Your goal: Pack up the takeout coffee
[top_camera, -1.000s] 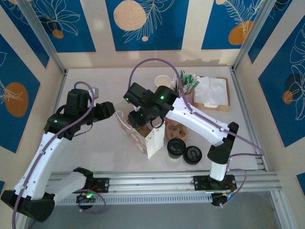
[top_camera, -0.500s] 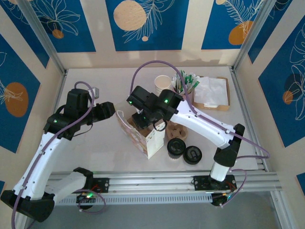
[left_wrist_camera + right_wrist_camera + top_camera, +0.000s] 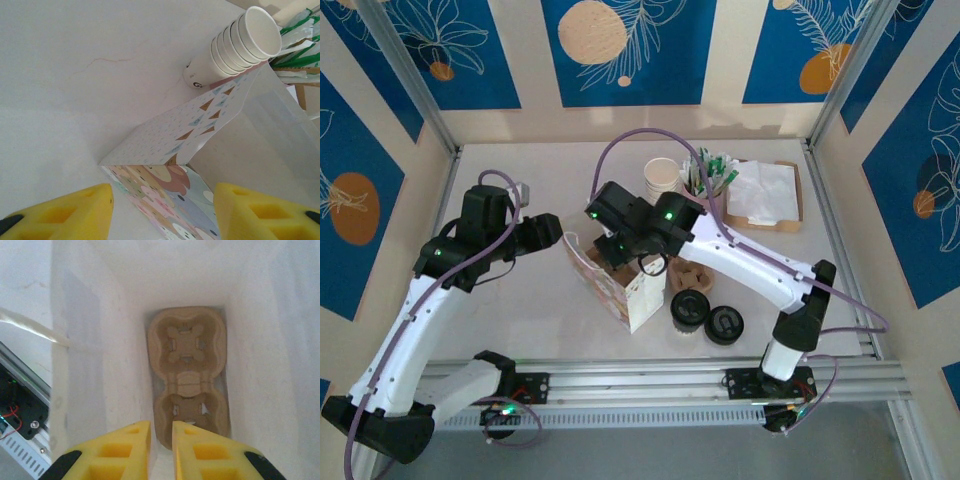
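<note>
While your right gripper [image 3: 161, 440] hung over the open paper bag [image 3: 630, 290], its yellow fingers stood almost together, holding nothing. The takeout coffee [image 3: 689, 309] stood upright on the table [image 3: 550, 290] just right of the bag, its round black lid up. A brown 2-cup tray [image 3: 187, 375] lay inside. Your left gripper [image 3: 162, 210] stood apart, empty.

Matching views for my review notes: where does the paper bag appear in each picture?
Top external: the paper bag stands at table centre, under the right gripper.
Left wrist: its patterned side and open mouth fill the lower right, beyond the left gripper.
Right wrist: seen from above, its white inner walls surround a cardboard cup carrier on the bottom.
Shared landmark: the stack of paper cups beside the bag.
</note>
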You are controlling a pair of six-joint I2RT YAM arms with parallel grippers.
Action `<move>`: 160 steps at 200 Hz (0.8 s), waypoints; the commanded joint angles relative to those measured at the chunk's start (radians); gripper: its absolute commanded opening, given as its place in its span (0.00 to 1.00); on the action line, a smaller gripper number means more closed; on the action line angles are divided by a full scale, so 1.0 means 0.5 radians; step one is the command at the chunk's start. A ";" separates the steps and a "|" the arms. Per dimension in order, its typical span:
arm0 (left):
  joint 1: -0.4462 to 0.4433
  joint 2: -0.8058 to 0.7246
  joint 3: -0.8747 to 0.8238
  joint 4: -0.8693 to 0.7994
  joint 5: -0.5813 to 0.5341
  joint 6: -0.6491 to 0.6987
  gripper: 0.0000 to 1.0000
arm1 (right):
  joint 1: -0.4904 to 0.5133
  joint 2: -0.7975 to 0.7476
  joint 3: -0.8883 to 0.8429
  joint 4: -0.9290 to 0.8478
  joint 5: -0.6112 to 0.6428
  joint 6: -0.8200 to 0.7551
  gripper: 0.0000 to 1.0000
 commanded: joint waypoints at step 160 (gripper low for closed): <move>-0.028 -0.183 0.116 -0.104 -0.155 0.013 0.70 | 0.109 -0.743 0.079 -0.049 0.509 0.106 0.58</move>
